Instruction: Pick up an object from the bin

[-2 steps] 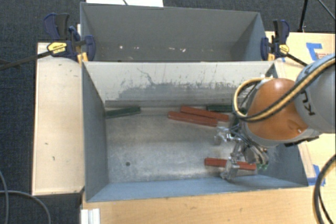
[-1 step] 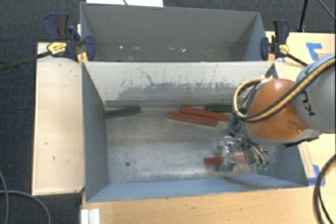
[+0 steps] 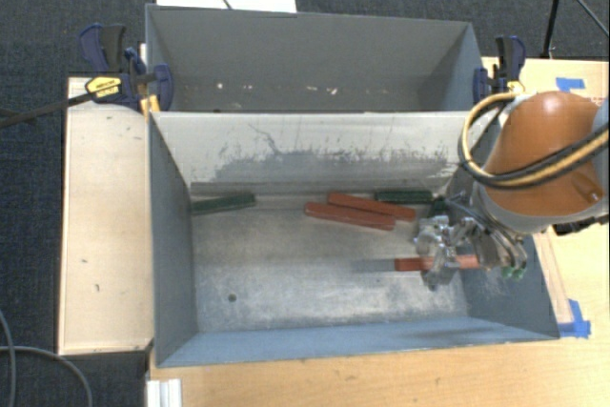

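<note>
My gripper is low over the right part of the bin floor. A short red stick runs across between its fingers, one end poking out on the left and the other on the right. The fingers look shut on it. A faint shadow lies on the floor just left of the stick. Behind the gripper, two longer red-brown sticks lie side by side near the back wall, and a dark green stick lies right behind them.
Another dark green stick lies at the back left against the wall. The arm with its orange cover and cables hangs over the bin's right wall. The left and front of the floor are bare metal.
</note>
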Robot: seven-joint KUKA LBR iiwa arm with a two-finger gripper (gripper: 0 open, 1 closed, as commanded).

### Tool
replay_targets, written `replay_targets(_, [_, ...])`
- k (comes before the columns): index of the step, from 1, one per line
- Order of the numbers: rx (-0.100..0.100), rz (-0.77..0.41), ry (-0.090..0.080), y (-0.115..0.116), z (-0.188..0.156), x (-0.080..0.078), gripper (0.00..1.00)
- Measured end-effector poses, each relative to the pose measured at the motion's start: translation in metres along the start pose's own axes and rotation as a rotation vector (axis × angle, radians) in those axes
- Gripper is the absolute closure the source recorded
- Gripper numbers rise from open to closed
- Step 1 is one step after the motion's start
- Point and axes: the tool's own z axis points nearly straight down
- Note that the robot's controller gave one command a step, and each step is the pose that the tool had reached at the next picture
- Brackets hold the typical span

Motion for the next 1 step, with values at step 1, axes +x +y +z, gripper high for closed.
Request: replay_targets(1, [0.000,-0.001,0.004,-0.0003,-0.0117,-0.0012,1.00])
